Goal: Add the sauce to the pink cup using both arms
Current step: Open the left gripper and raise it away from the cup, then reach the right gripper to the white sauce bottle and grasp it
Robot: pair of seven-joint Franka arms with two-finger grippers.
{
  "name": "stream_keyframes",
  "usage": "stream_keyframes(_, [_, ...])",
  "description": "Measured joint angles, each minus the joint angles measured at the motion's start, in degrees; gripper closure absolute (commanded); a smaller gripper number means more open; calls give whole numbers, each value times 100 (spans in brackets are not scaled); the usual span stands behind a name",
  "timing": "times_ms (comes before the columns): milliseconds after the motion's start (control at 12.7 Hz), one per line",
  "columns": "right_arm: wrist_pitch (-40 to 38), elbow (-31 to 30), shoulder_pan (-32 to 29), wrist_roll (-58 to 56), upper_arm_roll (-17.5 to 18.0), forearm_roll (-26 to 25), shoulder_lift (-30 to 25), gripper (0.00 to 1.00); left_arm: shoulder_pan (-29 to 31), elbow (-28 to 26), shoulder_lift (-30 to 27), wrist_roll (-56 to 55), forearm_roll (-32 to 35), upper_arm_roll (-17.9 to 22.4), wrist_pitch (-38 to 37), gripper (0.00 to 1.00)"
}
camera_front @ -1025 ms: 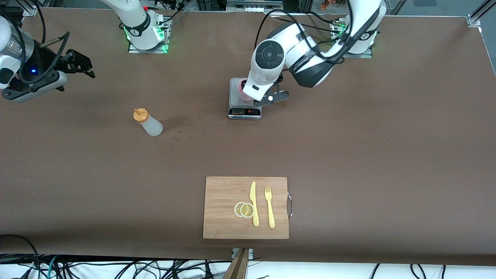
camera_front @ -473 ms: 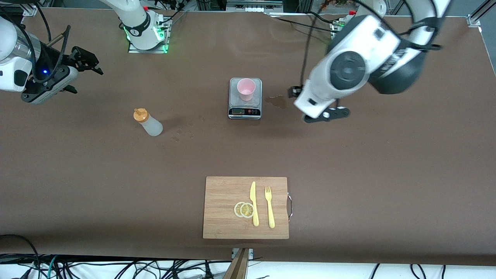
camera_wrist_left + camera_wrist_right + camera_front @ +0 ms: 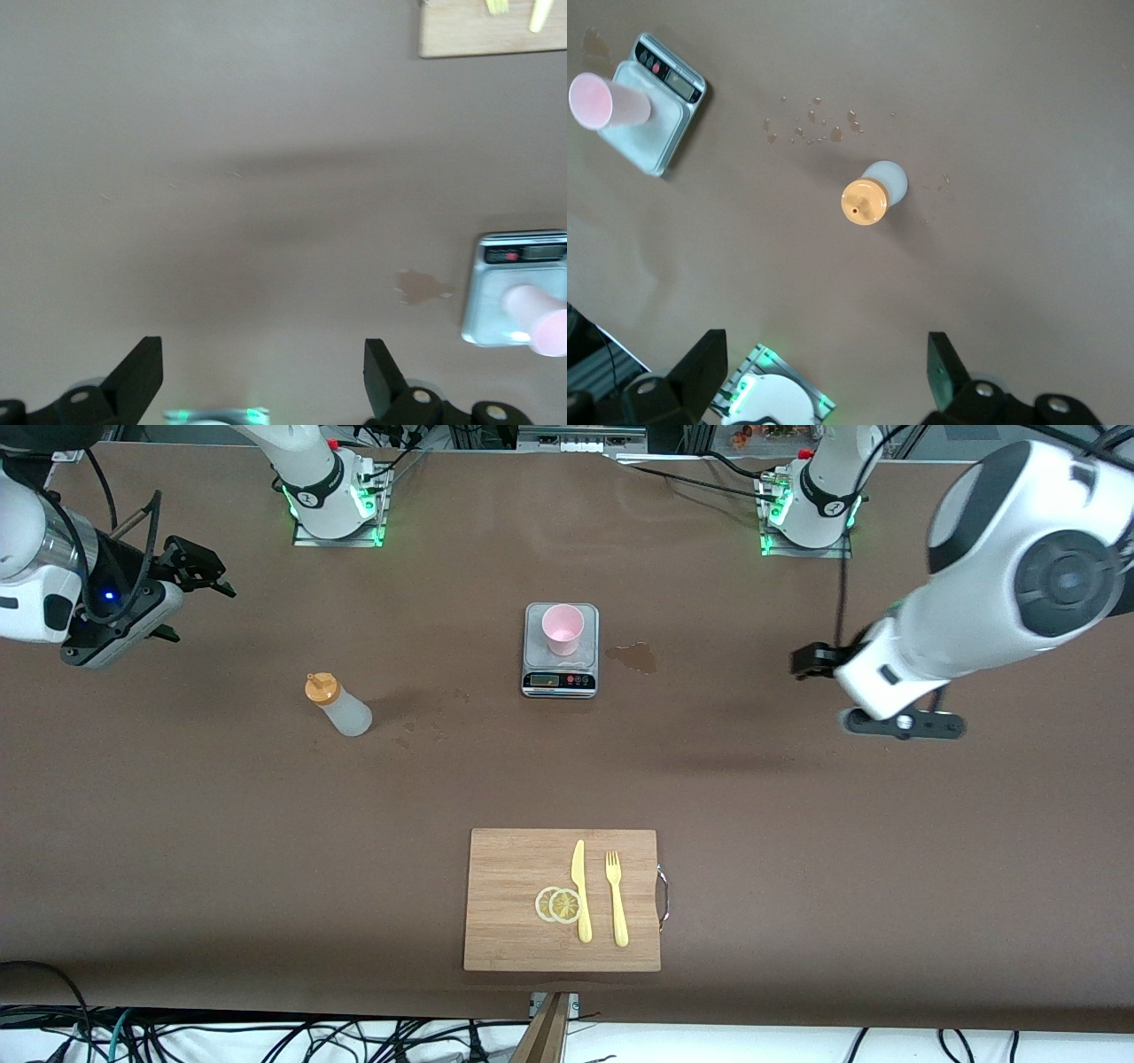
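Pink cup (image 3: 563,628): upright on scale (image 3: 560,669), mid-worktop. Sauce bottle (image 3: 338,705): standing apart, toward right arm's end. Left claw (image 3: 873,691), right claw (image 3: 182,593): both released, aloft, empty. Risk: squeeze-grip toppling bottle; spills missing cup

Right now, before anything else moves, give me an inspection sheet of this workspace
Surface: brown table, one stain beside the scale, droplets near the bottle.
Job's things: pink cup upright on the scale; squeeze bottle standing toward the right arm's end.
Clutter: cutting board with knife, fork, lemon slices.
Grippers: left gripper open, empty, over bare table; right gripper open, empty.
Cables: loose cables along the table's edge.
Surroundings: equipment and rails behind the table's far edge, a wooden stand at the near edge.
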Motion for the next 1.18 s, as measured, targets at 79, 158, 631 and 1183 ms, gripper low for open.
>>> stream_keyframes(79, [54,-50,-4,-442,-139,153,72,0,-277,-259,-256,344,-19,573,263,0])
stream_keyframes(158, [110,-95,-10,-1026,-338,392,190,0,-499,-647,-585,528,-24,1045,714,0])
stream_keyframes(631, [265,-147,-291,-3952,-946,1353,1073,0,-646,-2046,-1845,638,-30,1473,1295,0])
stream_keyframes(1183, [-286,-549,-1312,-8251,-960,3288,2337,0,-681,-1919,-1808,638,-31,1458,1291,0])
